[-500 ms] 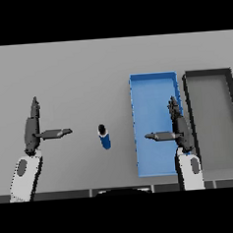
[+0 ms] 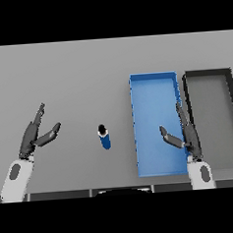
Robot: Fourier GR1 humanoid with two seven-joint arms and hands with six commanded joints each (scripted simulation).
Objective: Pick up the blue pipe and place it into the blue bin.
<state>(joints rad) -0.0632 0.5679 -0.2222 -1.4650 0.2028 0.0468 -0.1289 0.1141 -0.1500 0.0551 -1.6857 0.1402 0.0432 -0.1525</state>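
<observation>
Right hand [image 2: 184, 133] hovers released over the blue bin [image 2: 153, 84] at right of centre; left hand [image 2: 35, 136], also released, sits at lower left. On the table [image 2: 61, 78], the blue pipe [image 2: 104, 136] stands upright at centre, untouched. Best approach: bring the right hand leftward, low, fingers spread around the pipe before closing. Since the earlier frame, both hands look slightly shifted; the pipe stays put.

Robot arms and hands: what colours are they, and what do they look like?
Both arms are white, each with a grey oval patch near the wrist. The left hand and the right hand are dark grey, nearly black, with long thin fingers and a thumb sticking out sideways. No cables or writing show on them.
</observation>
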